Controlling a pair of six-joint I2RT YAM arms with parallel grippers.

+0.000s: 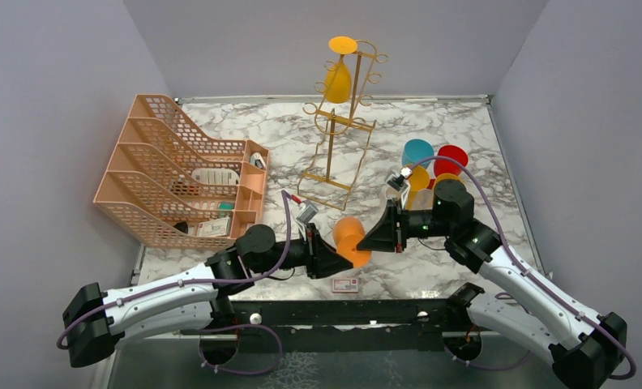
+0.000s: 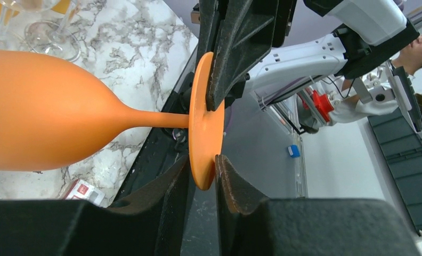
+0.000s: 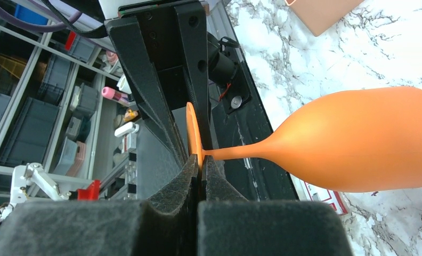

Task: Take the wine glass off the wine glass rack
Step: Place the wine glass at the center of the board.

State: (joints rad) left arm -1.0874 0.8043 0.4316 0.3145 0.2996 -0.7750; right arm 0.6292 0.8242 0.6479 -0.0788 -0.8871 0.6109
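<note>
Wine glass (image 1: 352, 240), orange, hangs upside down in the air well in front of the wine glass rack (image 1: 338, 142). We see the right gripper (image 3: 199, 160) pinching its foot. The left gripper (image 2: 203, 165) sits narrowly astride the foot, and we cannot tell whether it grips.

The top camera looks down from high over the near edge onto the whole surface (image 1: 431, 121). Both wrist cameras sit right against the orange glass (image 1: 352, 241), facing each other. All three views share it.
</note>
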